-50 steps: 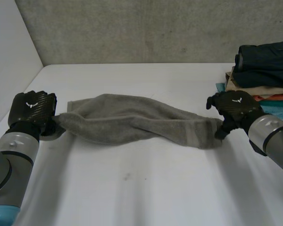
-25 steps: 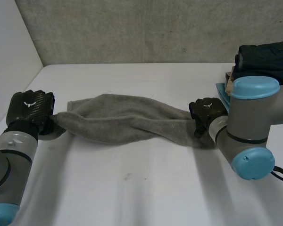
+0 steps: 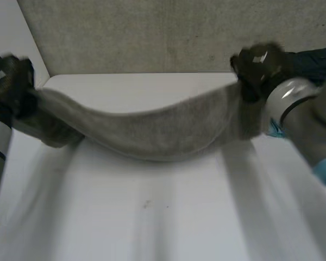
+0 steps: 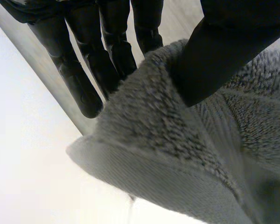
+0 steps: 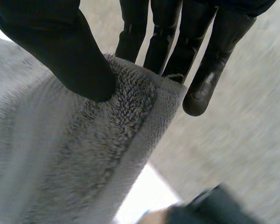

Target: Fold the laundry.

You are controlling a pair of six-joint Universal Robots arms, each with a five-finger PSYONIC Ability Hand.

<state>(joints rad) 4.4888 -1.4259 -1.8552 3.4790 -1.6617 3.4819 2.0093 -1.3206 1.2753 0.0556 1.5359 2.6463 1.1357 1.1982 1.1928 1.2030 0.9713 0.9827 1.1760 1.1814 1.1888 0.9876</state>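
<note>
Lifted since a second ago, the grey towel point(image 3: 152, 130) sags over the desk point(image 3: 152, 217), my left robot hand point(image 3: 8, 79) pinching one end, my right robot hand point(image 3: 258, 62) pinching the other.

A grey towel point(image 3: 152, 130) hangs stretched between the two hands above the white desk point(image 3: 152, 217), sagging in the middle. The left hand point(image 3: 8, 76) holds one end and the right hand point(image 3: 258, 65) the other, near dark clothes point(image 3: 315, 57).
</note>
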